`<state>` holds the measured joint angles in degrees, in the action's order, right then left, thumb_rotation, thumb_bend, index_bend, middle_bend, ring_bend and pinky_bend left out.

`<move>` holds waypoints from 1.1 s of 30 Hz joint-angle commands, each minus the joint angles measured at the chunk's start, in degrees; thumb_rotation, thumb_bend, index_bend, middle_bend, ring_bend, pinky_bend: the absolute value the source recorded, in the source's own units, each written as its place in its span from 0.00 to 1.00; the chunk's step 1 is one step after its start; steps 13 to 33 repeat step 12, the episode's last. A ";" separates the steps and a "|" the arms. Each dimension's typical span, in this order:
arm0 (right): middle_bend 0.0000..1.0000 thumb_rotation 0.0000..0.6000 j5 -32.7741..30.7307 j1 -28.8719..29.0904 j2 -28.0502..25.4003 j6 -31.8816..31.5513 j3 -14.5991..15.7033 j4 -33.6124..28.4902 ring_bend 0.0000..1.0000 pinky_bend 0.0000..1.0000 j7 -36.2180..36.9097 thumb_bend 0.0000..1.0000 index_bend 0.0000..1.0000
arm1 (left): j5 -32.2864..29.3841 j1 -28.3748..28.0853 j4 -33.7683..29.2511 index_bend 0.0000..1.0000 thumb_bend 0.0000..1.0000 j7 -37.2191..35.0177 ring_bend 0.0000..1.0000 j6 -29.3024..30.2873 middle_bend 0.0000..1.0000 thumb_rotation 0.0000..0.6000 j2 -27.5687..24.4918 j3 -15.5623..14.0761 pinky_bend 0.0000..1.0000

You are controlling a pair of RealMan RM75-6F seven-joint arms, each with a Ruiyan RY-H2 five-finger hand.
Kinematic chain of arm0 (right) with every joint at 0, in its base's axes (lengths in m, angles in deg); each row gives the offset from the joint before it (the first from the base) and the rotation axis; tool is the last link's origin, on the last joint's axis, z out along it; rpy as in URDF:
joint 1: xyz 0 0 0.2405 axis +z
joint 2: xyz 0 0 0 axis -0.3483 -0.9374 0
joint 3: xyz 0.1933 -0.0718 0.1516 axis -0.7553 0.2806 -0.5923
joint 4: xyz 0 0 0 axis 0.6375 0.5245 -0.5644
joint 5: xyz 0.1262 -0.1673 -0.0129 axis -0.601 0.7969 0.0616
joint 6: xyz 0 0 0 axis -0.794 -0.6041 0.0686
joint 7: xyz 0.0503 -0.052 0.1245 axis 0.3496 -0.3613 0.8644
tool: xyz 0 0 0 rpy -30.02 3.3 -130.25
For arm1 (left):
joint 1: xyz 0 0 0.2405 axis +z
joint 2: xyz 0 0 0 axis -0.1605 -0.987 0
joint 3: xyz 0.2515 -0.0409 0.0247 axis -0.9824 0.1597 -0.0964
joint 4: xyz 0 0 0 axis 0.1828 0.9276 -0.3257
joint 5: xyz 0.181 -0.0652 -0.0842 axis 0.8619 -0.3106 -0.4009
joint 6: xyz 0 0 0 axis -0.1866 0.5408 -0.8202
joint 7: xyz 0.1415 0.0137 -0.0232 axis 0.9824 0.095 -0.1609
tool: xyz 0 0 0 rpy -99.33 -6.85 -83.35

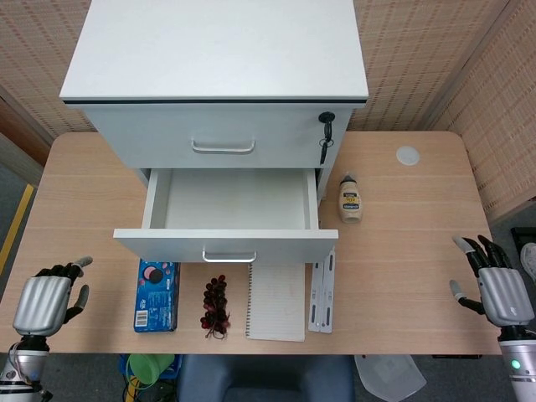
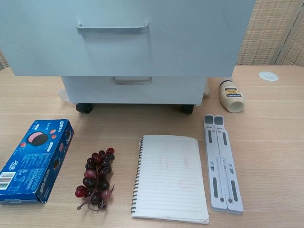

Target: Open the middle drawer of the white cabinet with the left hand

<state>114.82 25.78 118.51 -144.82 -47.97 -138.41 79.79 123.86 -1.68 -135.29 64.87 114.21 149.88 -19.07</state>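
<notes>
Bare worktop [image 1: 402,251] fills the right of the frame and the far left edge. At lower centre, the open middle drawer [image 1: 226,244] overhangs a cookie box [image 1: 157,295], grapes [image 1: 214,305], notebook [image 1: 276,301] and folded stand [image 1: 322,286].

A light wood surface [image 1: 402,243] with rounded corners fills the scene, a round grommet [image 1: 407,155] set in near its far right. Woven tan panels [image 1: 419,59] stand behind (and along the right side). Grey floor [image 1: 10,201] shows at left.
</notes>
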 commanded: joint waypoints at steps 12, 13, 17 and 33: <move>0.14 1.00 0.28 -0.41 -0.02 -1.01 -0.06 -0.36 0.03 0.08 -0.27 0.33 0.10 | 3.70 1.83 1.18 0.04 0.36 0.49 0.18 2.57 0.13 1.00 3.30 0.78 0.23; 0.14 1.00 0.28 -0.41 -0.02 -1.01 -0.06 -0.36 0.03 0.08 -0.27 0.33 0.10 | 3.70 1.83 1.18 0.04 0.36 0.49 0.18 2.57 0.13 1.00 3.30 0.78 0.23; 0.14 1.00 0.28 -0.41 -0.02 -1.01 -0.06 -0.36 0.03 0.08 -0.27 0.33 0.10 | 3.70 1.83 1.18 0.04 0.36 0.49 0.18 2.57 0.13 1.00 3.30 0.78 0.23; 0.14 1.00 0.28 -0.41 -0.02 -1.01 -0.06 -0.36 0.03 0.08 -0.27 0.33 0.10 | 3.70 1.83 1.18 0.04 0.36 0.49 0.18 2.57 0.13 1.00 3.30 0.78 0.23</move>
